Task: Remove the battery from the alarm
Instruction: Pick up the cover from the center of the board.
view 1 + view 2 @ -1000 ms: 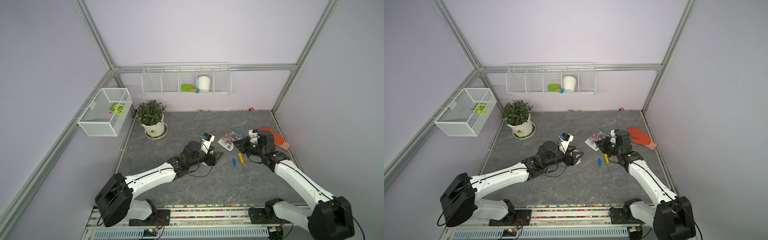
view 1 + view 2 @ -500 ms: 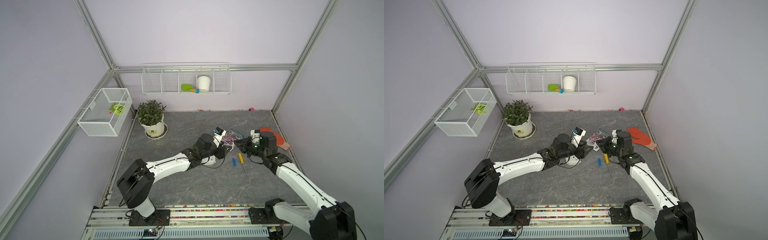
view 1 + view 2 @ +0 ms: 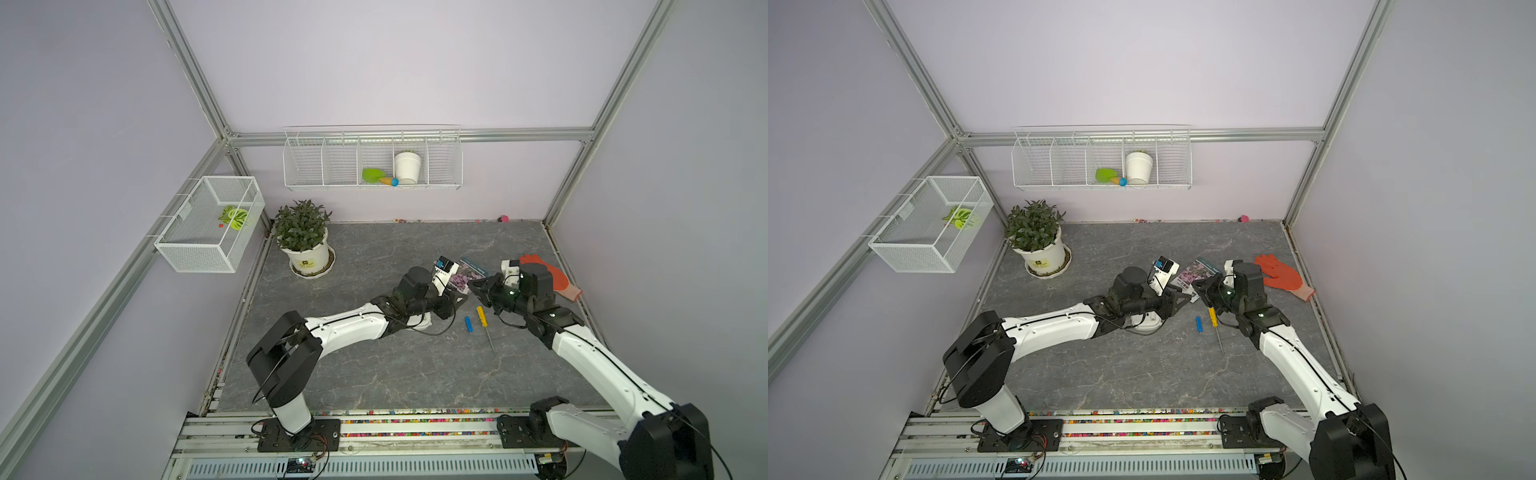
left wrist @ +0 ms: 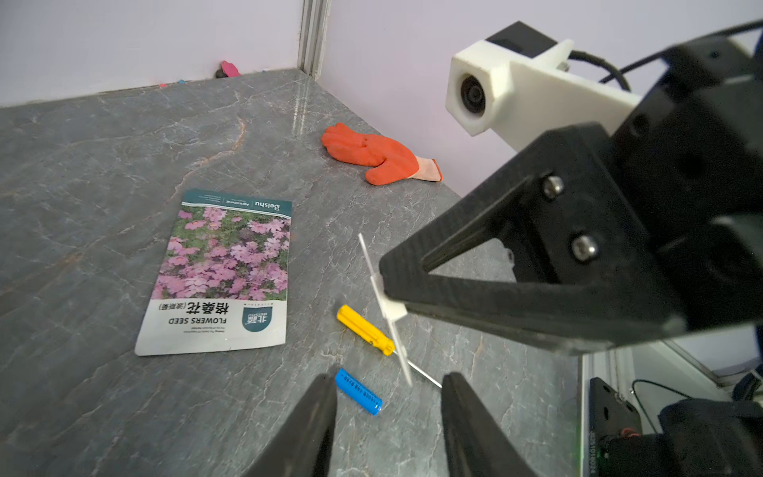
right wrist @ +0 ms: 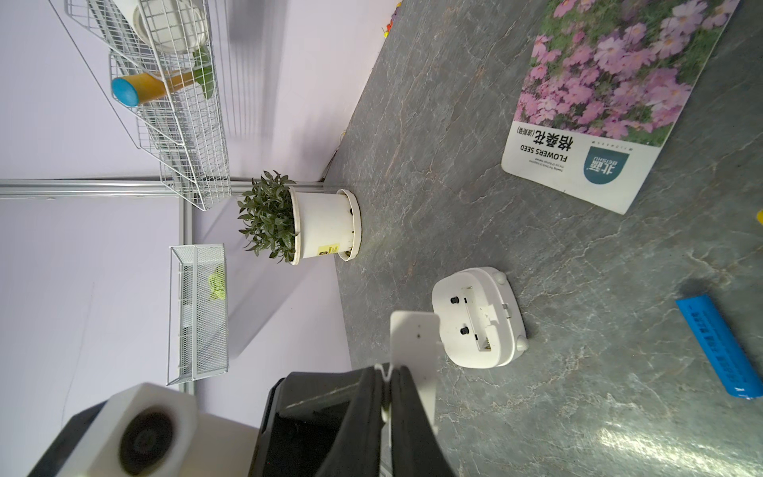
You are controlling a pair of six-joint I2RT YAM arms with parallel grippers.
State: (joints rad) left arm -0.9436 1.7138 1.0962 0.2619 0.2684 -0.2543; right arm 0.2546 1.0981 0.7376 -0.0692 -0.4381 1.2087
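Note:
The blue battery (image 3: 468, 324) (image 3: 1199, 324) (image 4: 358, 391) (image 5: 718, 347) lies loose on the grey table. The white alarm (image 5: 479, 316) (image 3: 1144, 322) lies face down with its battery slot open and empty, partly under my left forearm in both top views. My right gripper (image 5: 388, 371) (image 3: 473, 286) (image 4: 386, 285) is shut on a thin white cover plate (image 5: 413, 342) (image 4: 390, 309) and holds it above the table. My left gripper (image 4: 388, 384) (image 3: 455, 297) is open and empty, facing the plate's lower end, with the battery on the table just beyond one finger (image 4: 326, 396).
A yellow-handled screwdriver (image 3: 482, 316) (image 4: 365, 330) lies beside the battery. A flower seed packet (image 4: 223, 272) (image 5: 611, 95) and an orange glove (image 3: 552, 278) (image 4: 375, 153) lie further back. A potted plant (image 3: 303, 237) stands back left; a wire shelf (image 3: 372, 158) and mesh basket (image 3: 208, 224) hang on the walls.
My left arm has swung right, away from the alarm and up to the right gripper, and its jaws have narrowed. The right gripper has stayed in place, holding the plate.

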